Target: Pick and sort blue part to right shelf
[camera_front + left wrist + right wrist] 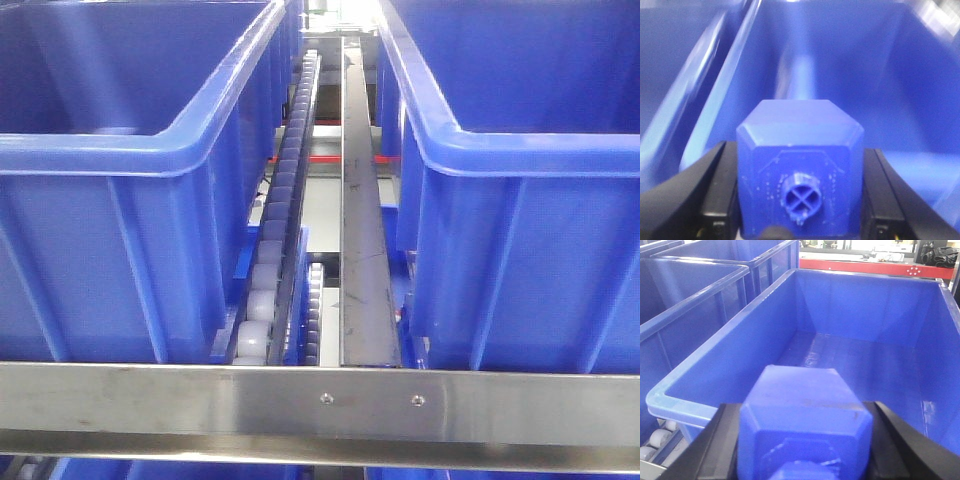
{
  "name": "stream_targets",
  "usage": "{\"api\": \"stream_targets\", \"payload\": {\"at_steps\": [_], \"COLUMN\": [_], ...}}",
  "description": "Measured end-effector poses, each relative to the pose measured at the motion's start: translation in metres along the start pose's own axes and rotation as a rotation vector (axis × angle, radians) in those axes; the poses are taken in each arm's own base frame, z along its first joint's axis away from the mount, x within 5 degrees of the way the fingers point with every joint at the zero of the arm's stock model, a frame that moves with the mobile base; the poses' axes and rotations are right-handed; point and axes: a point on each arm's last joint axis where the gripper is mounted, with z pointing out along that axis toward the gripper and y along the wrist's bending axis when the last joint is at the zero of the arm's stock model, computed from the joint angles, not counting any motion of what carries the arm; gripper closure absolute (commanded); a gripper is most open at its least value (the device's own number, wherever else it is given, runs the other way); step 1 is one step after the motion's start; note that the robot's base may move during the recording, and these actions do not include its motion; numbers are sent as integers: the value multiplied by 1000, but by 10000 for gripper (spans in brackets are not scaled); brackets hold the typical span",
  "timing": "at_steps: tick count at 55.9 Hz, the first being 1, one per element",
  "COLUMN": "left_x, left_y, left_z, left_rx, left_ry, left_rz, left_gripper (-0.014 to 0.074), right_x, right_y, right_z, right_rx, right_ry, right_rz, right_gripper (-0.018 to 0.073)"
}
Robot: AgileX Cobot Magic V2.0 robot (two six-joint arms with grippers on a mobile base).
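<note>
Pick: judged done on both sides, since each end effector has a blue part in its grip.
Left end effector (800, 207): clamped on the left blue part (800, 145), with a black finger (715, 192) pressed against each flank.
Left blue part, place: held off any surface, right at the fingertips, with its round cross-marked boss facing the wrist camera. Blurred blue bin walls (875, 75) rise around and beyond it. It looks to be inside or just over a bin, but which one cannot be told.
Right end effector (802, 452): closed on the right blue part (805, 405), its dark fingers (715, 440) tight against both sides.
Right blue part, place: in the air near the near rim of a large blue bin (695, 407), with the bin floor below and ahead. A neighbouring bin (695, 282) stands to one side and rollers (657, 437) show at the lower corner.
Right shelf (150, 395): the front view shows a screwed front rail (400, 400), a roller track (280, 200) and a divider strip (360, 230) between two blue bins (130, 150). Neither arm appears in this view.
Left to do: judged to be the release. Neither part rests in a bin yet, so each needs lowering and letting go.
</note>
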Motion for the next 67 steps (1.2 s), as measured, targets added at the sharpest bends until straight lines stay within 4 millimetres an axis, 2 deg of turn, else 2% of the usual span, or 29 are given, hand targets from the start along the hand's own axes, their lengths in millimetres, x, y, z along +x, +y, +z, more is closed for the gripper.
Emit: {"api": "stream_targets", "payload": {"at_steps": [8, 18, 26, 31, 38, 43, 49, 58, 67], "left_x": [-24, -53, -74, -79, -75, -61, -46, -23, -6], "left_y": [-6, -18, -33, -43, -56, -65, -71, -80, -86], "left_z": [16, 63, 123, 164, 220, 260, 295, 333, 351], "left_rx": [14, 24, 26, 31, 33, 21, -1, -6, 1], "left_ry": [25, 152, 266, 327, 419, 513, 610, 721, 773], "left_rz": [8, 11, 23, 19, 3, -2, -5, -7, -26], "left_gripper": [265, 265, 265, 265, 265, 265, 264, 262, 259], "right_x": [0, 0, 0, 0, 0, 0, 0, 0, 0], "right_y": [0, 0, 0, 0, 0, 0, 0, 0, 0], "right_z": [0, 0, 0, 0, 0, 0, 0, 0, 0], "right_rx": [0, 0, 0, 0, 0, 0, 0, 0, 0], "right_ry": [0, 0, 0, 0, 0, 0, 0, 0, 0], "right_rz": [0, 0, 0, 0, 0, 0, 0, 0, 0], "right_gripper": [351, 351, 351, 351, 351, 351, 351, 351, 351]}}
